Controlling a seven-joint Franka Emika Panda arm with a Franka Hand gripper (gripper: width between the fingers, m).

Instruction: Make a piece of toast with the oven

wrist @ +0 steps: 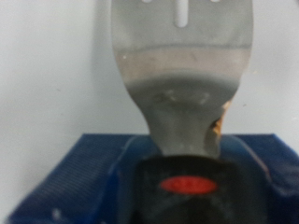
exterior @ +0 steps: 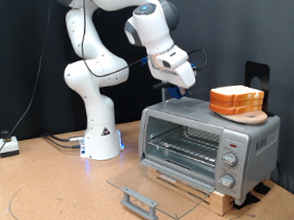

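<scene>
The silver-grey oven (exterior: 204, 142) stands on a wooden board at the exterior view's right. Its glass door (exterior: 142, 185) lies open and flat, and the wire rack (exterior: 184, 146) inside is bare. A pile of bread slices (exterior: 237, 101) rests on the oven's top, and no single slice lies apart from it. My gripper (exterior: 178, 86) hangs just above the oven's top, to the left of the pile. In the wrist view its blue fingers (wrist: 79, 173) flank the black handle of a grey spatula (wrist: 182, 65), whose blade points away. A tan speck shows beside the spatula's neck.
The arm's white base (exterior: 100, 133) stands left of the oven, with cables (exterior: 59, 140) running along the table to the left. The door's bar handle (exterior: 141, 203) juts towards the front. A black stand (exterior: 256, 75) rises behind the bread pile.
</scene>
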